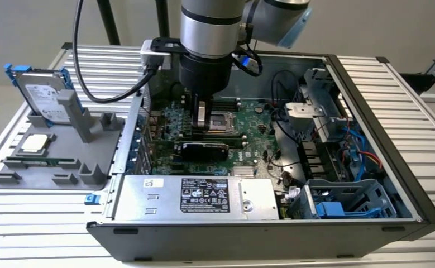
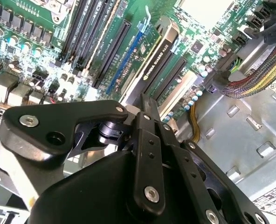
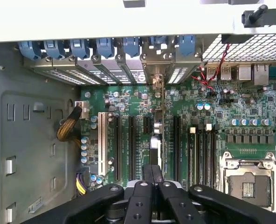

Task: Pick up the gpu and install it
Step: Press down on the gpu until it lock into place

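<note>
- Gripper [image 3: 152, 171] down inside the open computer case [image 1: 396, 218], jaws clenched with nothing between them, over the motherboard [image 3: 128, 100].
- Gpu [image 1: 204, 149] stands on edge in a motherboard slot (black cooler visible), just beneath the fingertips.
- Hard drive [image 1: 44, 99] upright on the grey holder outside.

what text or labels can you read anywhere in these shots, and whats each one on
gpu: white lettering runs along its black edge, a brand and model name; not quoted here.
power supply: white label with dense print and symbols; too small to read.
hard drive: white label with print; too small to read.
motherboard: tiny white markings beside slots and parts; too blurred to read.
No text is quoted.
</note>
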You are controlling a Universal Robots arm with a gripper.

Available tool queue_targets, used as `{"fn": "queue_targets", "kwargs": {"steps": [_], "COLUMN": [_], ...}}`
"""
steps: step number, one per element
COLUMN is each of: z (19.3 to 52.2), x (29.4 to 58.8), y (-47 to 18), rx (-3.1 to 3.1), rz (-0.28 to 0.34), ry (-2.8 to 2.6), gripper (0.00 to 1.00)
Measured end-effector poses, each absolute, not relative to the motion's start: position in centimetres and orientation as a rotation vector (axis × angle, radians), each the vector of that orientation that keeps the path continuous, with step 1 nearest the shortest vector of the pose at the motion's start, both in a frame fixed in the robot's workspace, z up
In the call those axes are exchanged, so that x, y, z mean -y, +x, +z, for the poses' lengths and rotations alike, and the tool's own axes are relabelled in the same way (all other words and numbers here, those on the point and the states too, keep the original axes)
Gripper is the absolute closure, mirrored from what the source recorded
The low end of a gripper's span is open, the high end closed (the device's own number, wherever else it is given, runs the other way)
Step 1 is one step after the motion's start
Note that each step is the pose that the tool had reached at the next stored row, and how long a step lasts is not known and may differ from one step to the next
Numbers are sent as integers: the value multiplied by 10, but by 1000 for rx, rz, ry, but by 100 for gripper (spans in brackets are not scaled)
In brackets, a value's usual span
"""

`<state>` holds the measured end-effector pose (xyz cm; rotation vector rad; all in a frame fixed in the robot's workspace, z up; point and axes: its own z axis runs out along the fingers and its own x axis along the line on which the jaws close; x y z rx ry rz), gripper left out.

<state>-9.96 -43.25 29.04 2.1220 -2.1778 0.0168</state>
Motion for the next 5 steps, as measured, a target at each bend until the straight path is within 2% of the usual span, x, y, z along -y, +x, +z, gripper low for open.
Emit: {"fn": "queue_targets", "kwargs": {"steps": [5], "z": [290], "x": [433], "y": [-100], "rx": [2176], "rz": [21], "ry": [2120], "gripper": [100]}}
